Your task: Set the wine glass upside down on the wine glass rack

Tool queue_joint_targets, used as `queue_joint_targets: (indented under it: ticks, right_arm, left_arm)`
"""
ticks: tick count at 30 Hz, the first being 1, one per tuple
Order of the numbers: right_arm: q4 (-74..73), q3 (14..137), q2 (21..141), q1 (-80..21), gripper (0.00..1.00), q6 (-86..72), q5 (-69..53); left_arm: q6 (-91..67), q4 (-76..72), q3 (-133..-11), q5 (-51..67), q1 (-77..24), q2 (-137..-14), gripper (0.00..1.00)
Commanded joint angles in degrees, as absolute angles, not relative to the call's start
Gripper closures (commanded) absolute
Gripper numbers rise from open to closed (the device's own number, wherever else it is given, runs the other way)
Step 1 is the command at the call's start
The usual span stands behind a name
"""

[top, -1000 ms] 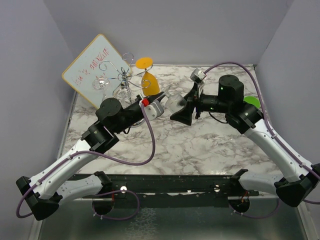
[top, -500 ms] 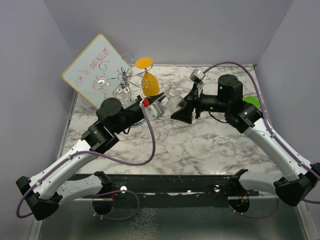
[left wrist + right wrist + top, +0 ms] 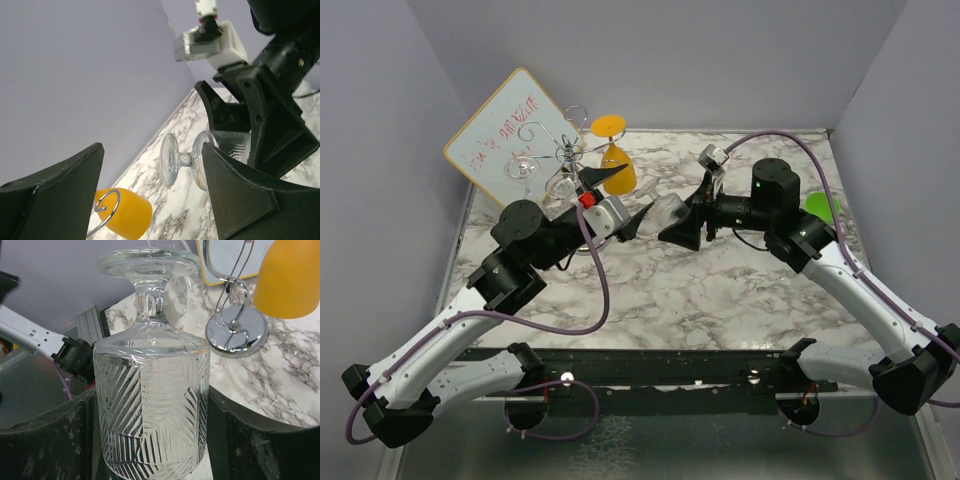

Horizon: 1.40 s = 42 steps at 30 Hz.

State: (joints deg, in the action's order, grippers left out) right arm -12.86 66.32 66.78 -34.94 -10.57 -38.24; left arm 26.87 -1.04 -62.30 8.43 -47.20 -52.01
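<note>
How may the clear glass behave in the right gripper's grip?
Probably fragile: the glass is clear with a narrow stem. Its cut ribs likely help the right gripper hold it. Set down sideways, it may roll.

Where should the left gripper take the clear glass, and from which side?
By the short stem, between foot and bowl: the right gripper clamps the bowl. The wine glass lies sideways, foot toward the open left gripper, so come from the foot end, fingers straddling the stem; the wide foot should stop slipping.
</note>
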Motion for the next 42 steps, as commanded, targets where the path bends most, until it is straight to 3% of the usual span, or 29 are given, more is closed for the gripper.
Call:
queue_joint_targets:
  ticks: [1, 6, 15, 23, 42]
  right_arm:
    - [3.27, 62.19, 63.17, -35.36, 0.99, -12.69, -35.16]
    - [18.38, 54.72, 61.43, -35.51, 0.99, -10.26, -31.81]
    - [45.49, 46.93, 68.09, -38.0, 0.99, -10.33, -24.31]
    - [64.74, 45.75, 78.71, -40.05, 0.99, -12.53, -13.52]
    - [75.64, 52.95, 96.01, -41.19, 0.99, -14.86, -14.48]
  left_arm:
    - [15.45, -4.66, -65.78, 2.99, -47.0, -50.05, 0.16]
    - [2.83, -5.92, -68.93, 0.44, -47.0, -49.09, 0.01]
    - [-5.18, 2.18, -77.16, -8.86, -46.95, -53.03, 0.01]
    - [-7.11, 2.23, -77.69, -10.01, -46.99, -53.77, 0.02]
    - [-2.77, -0.09, -76.53, -16.36, -46.97, -53.5, 0.01]
